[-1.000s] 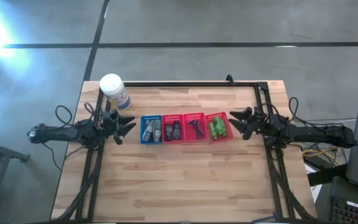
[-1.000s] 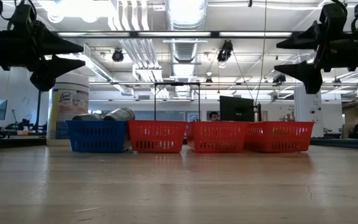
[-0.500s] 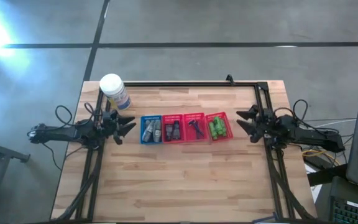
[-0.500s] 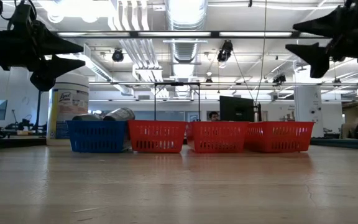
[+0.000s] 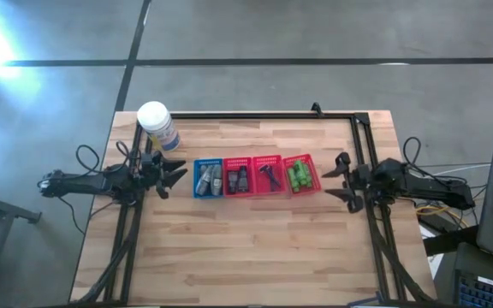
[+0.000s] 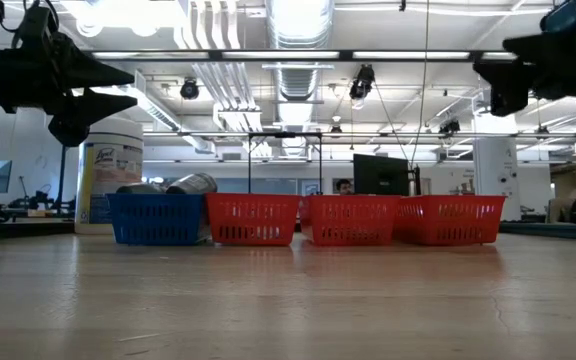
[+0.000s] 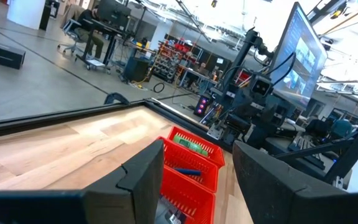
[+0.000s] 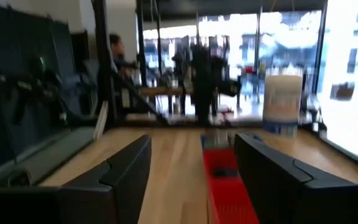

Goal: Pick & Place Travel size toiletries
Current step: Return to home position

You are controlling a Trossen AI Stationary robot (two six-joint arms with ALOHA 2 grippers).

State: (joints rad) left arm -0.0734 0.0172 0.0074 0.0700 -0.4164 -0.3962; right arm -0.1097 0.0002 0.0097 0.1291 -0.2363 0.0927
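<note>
Travel size toiletries (image 5: pixel 298 175) lie sorted in the basket row (image 5: pixel 253 158); left gripper (image 5: pixel 173 175) hangs spread and empty off its blue end, right gripper (image 5: pixel 343 180) likewise spread off its red end; jar (image 5: pixel 158 125) label unreadable

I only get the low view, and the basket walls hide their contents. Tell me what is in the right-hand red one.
Observer: From above, the right-hand red basket holds green bottles.
Operator: Now the middle red one.
Observer: The middle red basket holds a dark razor.
Operator: Confirm both grippers are empty.
Observer: The wrist views show nothing between the spread fingers of the left gripper or the right gripper. Each is beyond one end of the basket row.
</note>
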